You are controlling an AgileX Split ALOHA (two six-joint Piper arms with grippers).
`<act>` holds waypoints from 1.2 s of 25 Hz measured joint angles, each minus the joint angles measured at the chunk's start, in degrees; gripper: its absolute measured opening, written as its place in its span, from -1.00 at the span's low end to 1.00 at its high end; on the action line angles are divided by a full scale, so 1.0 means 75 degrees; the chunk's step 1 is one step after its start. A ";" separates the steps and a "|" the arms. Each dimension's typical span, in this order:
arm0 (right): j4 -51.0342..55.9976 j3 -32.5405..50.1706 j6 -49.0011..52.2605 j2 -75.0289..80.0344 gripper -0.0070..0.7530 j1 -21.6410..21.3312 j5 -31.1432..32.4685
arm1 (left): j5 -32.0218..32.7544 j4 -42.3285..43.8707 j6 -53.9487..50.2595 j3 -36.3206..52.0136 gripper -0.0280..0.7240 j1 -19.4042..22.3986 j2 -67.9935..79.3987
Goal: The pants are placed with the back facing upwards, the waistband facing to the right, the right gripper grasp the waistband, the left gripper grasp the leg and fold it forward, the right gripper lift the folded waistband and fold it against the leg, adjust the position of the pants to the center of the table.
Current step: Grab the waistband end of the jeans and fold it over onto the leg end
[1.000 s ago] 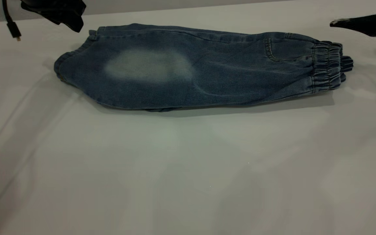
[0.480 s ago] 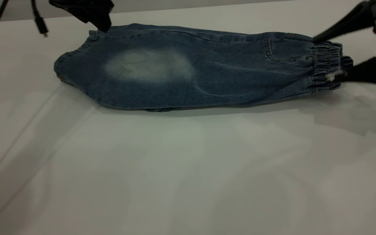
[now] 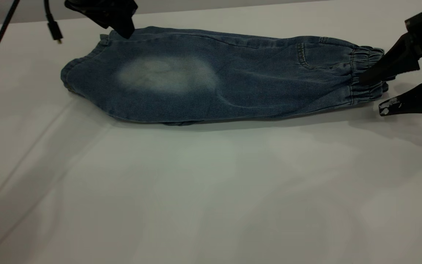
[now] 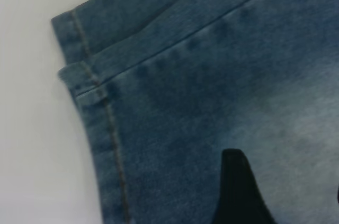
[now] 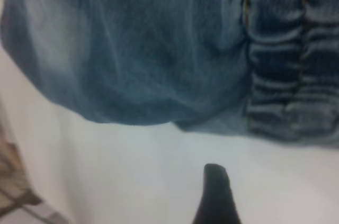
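Pants (image 3: 214, 84) lie folded lengthwise at the tabletop's (image 3: 211, 190) far side; right gripper (image 3: 374, 93), jaws open, should straddle the whole elastic waistband (image 3: 366, 75) before closing. Left gripper's (image 3: 123, 27) jaws are part open.

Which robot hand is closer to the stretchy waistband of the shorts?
Right. The right gripper is open at the waistband, one finger over it, the other just beside it above the table. The left gripper is at the far leg end.

One pants (image 3: 211, 79), two grippers (image 3: 374, 93)
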 joint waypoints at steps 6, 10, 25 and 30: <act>0.0661 0.0000 -0.1092 0.0000 0.30 0.0000 -0.0389 | 0.0051 0.0000 0.0000 0.0000 0.15 -0.0025 0.0007; 0.0780 0.0000 -0.1285 0.0007 0.59 0.0000 -0.0621 | 0.0143 0.0000 0.0000 0.0000 0.15 -0.0025 0.0007; 0.1945 -0.0003 -0.1388 0.0870 0.77 0.0000 0.0032 | 0.0160 0.0000 0.0005 0.0000 0.15 -0.0025 0.0007; 0.2930 -0.0003 -0.1981 0.1148 0.71 0.0000 0.0141 | 0.0160 0.0000 0.0005 0.0000 0.15 -0.0052 0.0007</act>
